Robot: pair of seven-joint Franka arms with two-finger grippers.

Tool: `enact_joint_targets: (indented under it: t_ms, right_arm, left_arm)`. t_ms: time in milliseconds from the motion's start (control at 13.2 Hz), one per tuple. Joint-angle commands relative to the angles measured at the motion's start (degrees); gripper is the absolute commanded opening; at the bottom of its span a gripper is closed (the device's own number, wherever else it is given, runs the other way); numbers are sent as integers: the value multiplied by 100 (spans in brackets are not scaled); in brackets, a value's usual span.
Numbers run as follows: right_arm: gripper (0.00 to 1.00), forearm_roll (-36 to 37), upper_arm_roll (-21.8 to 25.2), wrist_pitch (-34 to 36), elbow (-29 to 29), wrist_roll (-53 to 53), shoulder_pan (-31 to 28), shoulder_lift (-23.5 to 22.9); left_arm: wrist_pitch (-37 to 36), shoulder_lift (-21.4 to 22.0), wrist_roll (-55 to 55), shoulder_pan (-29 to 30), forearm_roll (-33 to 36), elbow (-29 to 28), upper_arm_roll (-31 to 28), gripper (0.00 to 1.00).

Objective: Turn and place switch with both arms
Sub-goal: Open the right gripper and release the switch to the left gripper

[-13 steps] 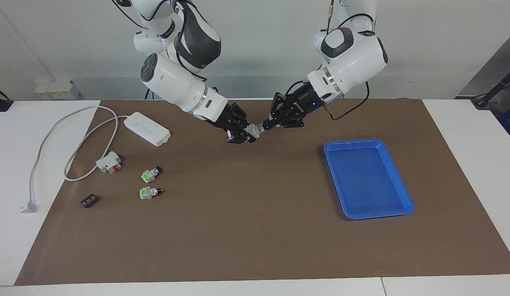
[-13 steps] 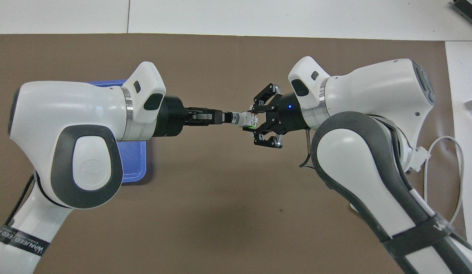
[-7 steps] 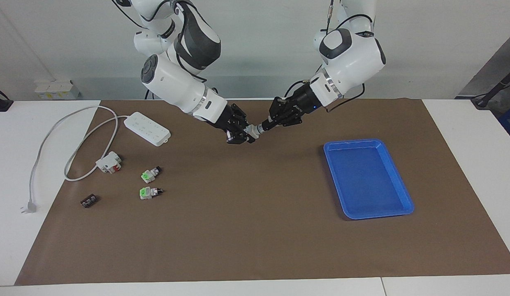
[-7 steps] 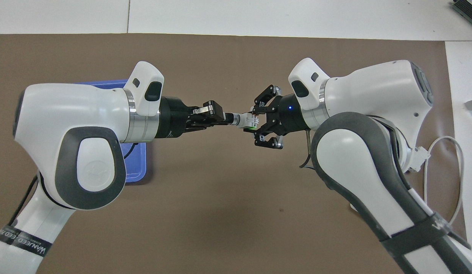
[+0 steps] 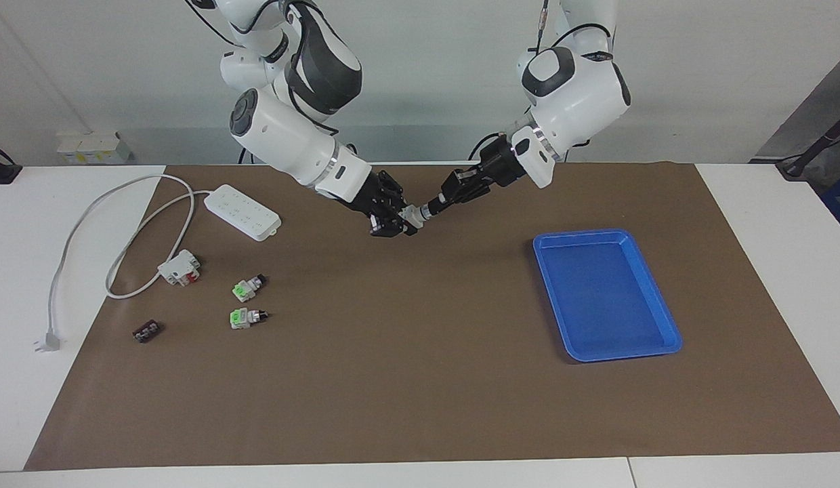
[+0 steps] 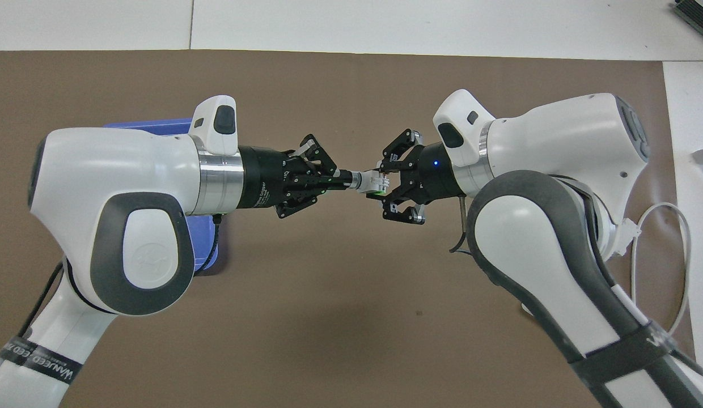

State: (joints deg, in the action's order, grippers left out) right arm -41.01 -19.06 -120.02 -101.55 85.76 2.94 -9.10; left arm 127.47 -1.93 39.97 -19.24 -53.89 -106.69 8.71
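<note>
Pinching the switch (image 5: 412,217) from both ends, the right tool (image 5: 395,221) clamps its white body while the left tool (image 5: 430,208) clamps its knob above the surface (image 5: 406,379); twisting unevenly could wrench it free.

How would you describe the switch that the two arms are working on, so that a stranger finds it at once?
Look above the brown mat, midway between the power strip and the blue tray. There the left gripper and the right gripper meet tip to tip, both shut on one small white switch. It is the only switch in the air; the two green-ended ones lie on the mat.
</note>
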Motion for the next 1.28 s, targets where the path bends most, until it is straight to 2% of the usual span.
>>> enact_joint_targets:
  t_ms: [0, 151, 453, 1058, 1133, 1209]
  right_arm:
    - [0, -92, -36, -118, -93, -103, 5, 145]
    - [0, -91, -36, -127, -111, -112, 4, 145]
    - [0, -91, -36, -118, -111, -138, 4, 145]
    - [0, -91, -36, -144, -111, -156, 13, 145]
    - [99, -91, -54, -310, -102, -182, 22, 154]
    - [100, -91, -45, -355, -102, -260, 65, 198]
  left_arm:
    - [111, 114, 1184, -220, -34, -203, -53, 0]
    - [146, 114, 1976, -220, -25, -194, -53, 0]
    - [401, 114, 2602, -220, -25, -264, -53, 0]
    - [568, 105, 2560, -247, 72, -273, -53, 0]
    - [568, 105, 2560, -247, 81, -273, -53, 0]
    - [568, 105, 2560, -247, 116, -273, -53, 0]
